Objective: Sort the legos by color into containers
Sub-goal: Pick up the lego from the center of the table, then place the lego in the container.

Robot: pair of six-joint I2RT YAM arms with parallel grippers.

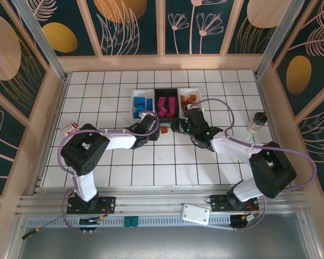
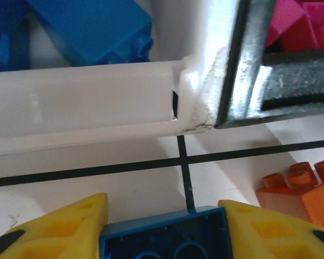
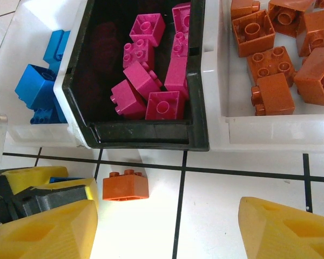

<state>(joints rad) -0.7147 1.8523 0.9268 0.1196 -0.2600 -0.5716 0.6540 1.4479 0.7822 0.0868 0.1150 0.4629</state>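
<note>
Blue brick (image 2: 162,237) sat clamped in your left gripper (image 2: 162,213), just short of the white tray (image 2: 81,102) holding blue legos (image 2: 92,27). Your right gripper (image 3: 167,216) hung released, nothing between its jaws. One orange brick (image 3: 126,185) lay on the tile (image 3: 210,189), just before the black tray (image 3: 146,135) of pink legos (image 3: 151,81).

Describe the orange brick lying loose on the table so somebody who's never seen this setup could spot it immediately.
Find the row of three trays on the tiled table, with the black tray in the middle. In front of its near wall, on bare tile, lies the orange brick. The other orange bricks sit inside the right white tray, and the neighbouring blue brick is clamped between yellow jaws.
</note>
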